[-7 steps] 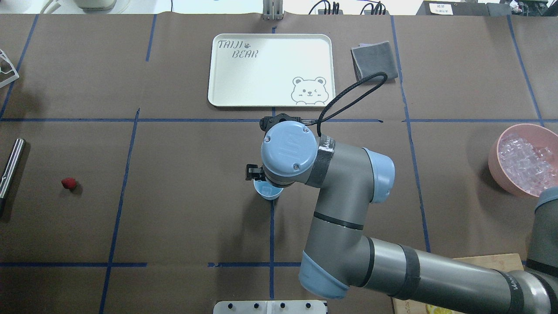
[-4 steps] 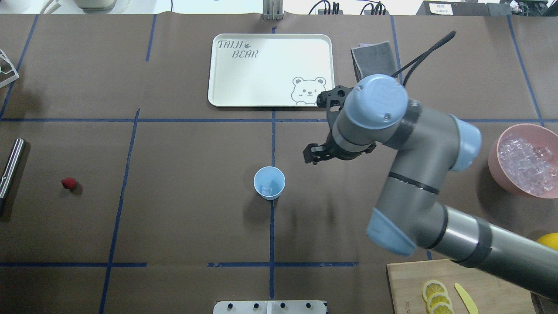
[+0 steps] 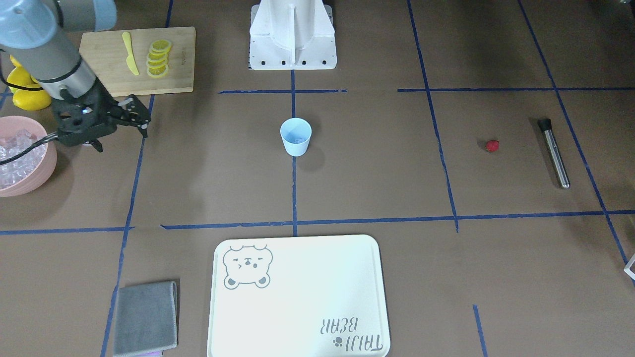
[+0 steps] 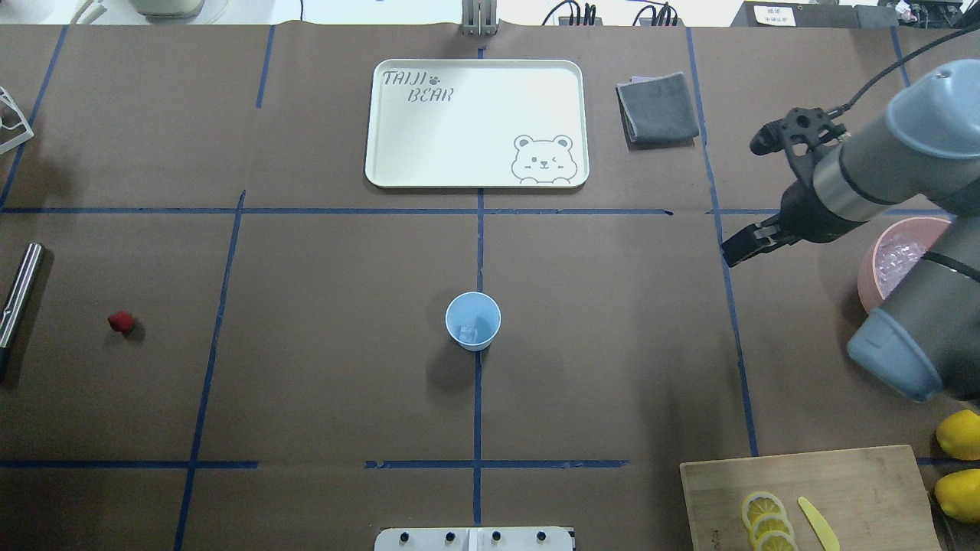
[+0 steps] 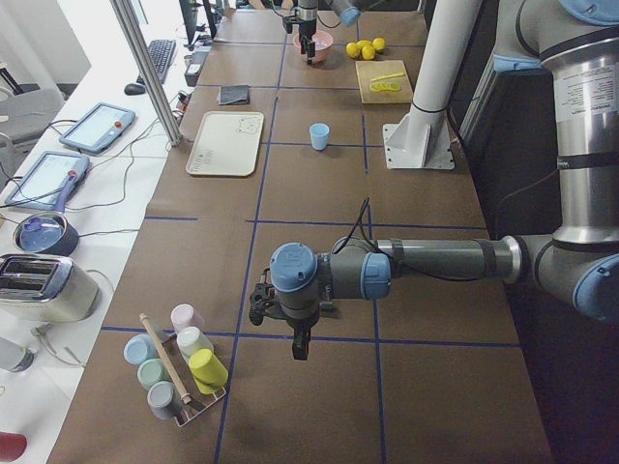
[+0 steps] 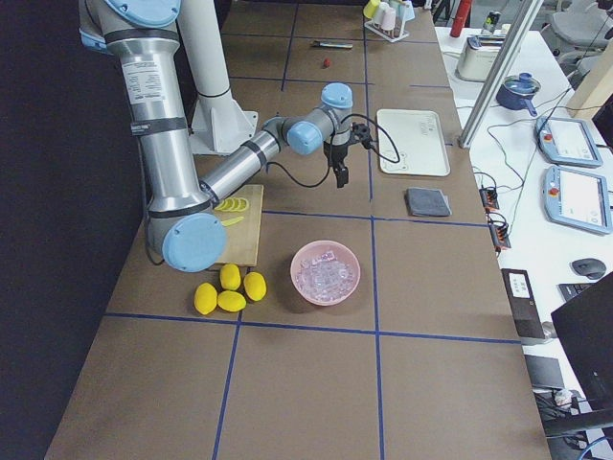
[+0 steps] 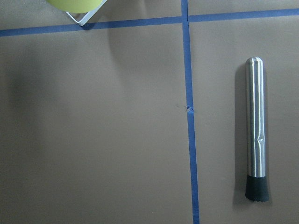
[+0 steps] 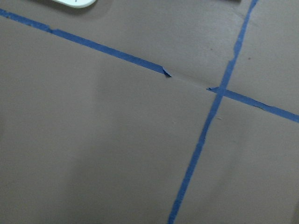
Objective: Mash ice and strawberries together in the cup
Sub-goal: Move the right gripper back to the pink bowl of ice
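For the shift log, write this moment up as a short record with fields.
cup: upright at mid table, ice in its bottom
strawberry: on the table, outside the cup
muddler: lying flat near the strawberry
pink bowl: holds ice cubes
right gripper: between cup and bowl, jaws unclear
left gripper: near the cup rack, jaws unclear

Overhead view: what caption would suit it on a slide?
Ice sits in the blue cup; strawberry lies aside, right gripper near the pink bowl.

My brown desk (image 4: 337,367) carries the cup (image 4: 473,321), strawberry (image 4: 120,322), tray (image 4: 475,122), grey cloth (image 4: 658,107), pink bowl (image 4: 869,268), cutting board (image 4: 842,490), lemons (image 4: 958,434), steel rod (image 4: 21,295).
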Controlling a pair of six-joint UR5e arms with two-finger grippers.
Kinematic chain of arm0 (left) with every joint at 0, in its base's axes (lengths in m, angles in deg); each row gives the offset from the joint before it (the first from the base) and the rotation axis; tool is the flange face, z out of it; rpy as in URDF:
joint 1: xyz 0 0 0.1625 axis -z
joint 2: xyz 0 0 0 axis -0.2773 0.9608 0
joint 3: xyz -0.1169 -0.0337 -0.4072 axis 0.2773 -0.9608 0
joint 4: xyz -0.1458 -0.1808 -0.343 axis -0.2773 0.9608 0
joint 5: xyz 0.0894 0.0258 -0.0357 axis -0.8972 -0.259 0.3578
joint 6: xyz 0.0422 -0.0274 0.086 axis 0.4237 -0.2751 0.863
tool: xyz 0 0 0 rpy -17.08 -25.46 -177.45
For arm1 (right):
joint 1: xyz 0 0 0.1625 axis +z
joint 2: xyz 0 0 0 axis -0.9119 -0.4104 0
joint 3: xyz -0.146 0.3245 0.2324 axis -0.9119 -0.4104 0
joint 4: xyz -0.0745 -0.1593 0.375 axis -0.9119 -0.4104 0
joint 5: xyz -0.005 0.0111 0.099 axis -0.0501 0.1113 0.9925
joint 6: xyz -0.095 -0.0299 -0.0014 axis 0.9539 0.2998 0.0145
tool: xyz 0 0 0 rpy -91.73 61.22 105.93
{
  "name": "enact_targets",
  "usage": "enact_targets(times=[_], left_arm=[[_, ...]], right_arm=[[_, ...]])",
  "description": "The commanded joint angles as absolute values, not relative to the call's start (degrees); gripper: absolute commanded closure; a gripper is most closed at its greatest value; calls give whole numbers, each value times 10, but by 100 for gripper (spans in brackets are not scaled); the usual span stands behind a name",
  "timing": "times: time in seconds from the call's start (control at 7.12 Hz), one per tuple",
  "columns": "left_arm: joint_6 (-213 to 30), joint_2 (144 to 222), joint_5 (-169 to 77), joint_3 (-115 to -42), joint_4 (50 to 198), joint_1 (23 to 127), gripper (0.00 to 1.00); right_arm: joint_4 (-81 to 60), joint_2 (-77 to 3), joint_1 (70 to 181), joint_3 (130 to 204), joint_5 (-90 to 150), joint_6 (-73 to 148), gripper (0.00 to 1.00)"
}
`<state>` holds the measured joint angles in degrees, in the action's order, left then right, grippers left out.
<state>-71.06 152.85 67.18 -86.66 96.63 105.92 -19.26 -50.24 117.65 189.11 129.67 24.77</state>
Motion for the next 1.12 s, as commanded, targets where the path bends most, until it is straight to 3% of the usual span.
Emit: enact_targets(times=[0.0, 0.56, 0.98], left_arm=[[-711, 1528, 672, -867, 966, 1059, 0], [-711, 1528, 672, -867, 966, 1059, 0], [-711, 1528, 672, -867, 966, 1059, 0]], right_arm=[[-130, -596, 1252, 1887, 1352, 352, 1], [-129, -622, 1296, 1843, 1368, 436, 3], [-129, -627, 1300, 1812, 1366, 437, 11]])
